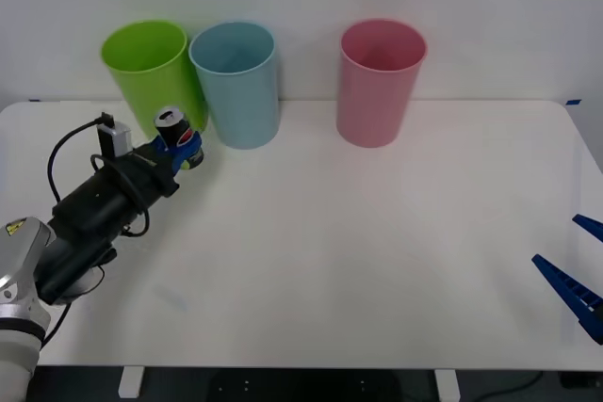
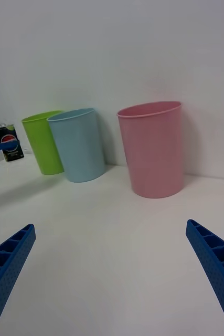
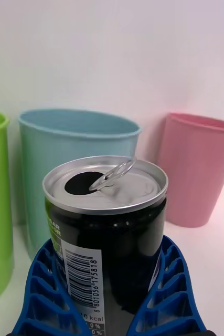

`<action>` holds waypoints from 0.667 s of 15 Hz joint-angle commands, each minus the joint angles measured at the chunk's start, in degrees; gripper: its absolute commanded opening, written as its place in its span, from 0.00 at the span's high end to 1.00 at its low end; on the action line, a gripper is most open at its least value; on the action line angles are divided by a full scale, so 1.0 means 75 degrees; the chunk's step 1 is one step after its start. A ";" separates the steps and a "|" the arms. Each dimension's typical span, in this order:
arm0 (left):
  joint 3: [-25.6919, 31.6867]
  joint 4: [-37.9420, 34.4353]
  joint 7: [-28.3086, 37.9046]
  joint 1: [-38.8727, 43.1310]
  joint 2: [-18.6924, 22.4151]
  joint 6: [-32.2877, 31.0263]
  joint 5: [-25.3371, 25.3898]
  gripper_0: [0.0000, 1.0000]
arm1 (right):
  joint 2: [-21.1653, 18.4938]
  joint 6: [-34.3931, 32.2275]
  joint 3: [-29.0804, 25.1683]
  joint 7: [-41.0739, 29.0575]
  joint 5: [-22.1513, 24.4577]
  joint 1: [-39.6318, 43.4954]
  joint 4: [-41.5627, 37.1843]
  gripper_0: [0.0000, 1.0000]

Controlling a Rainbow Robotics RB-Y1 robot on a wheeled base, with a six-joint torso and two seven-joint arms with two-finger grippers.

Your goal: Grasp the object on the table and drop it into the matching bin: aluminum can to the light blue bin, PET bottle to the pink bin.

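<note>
I have the can (image 1: 176, 135) pinched upright in my left gripper (image 1: 182, 150), held near the blue bin (image 1: 236, 82); carrying over the rim and dropping remain. Right gripper (image 1: 577, 275) waits, fingers spread.

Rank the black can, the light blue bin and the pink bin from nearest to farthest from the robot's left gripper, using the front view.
1. The black can: upright, clamped between the fingers of the left gripper, lifted in front of the green bin.
2. The light blue bin: just to the right of the gripper, at the table's far edge.
3. The pink bin: much farther right along the far edge.
</note>
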 commanded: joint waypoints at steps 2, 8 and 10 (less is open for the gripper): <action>-0.0043 -0.1042 0.1105 0.0211 0.0442 -0.0013 0.0009 1.00 | 0.0000 0.0000 0.0000 0.0000 0.0000 0.0000 0.0000 0.00; 0.0121 -0.1710 0.1844 -0.0058 0.0606 0.0210 0.0114 1.00 | 0.0000 0.0000 0.0000 0.0000 0.0000 0.0000 0.0000 0.00; 0.0132 -0.1710 0.2019 -0.0293 0.0606 0.0327 0.0103 1.00 | 0.0000 0.0000 0.0000 0.0000 0.0000 0.0000 0.0000 0.00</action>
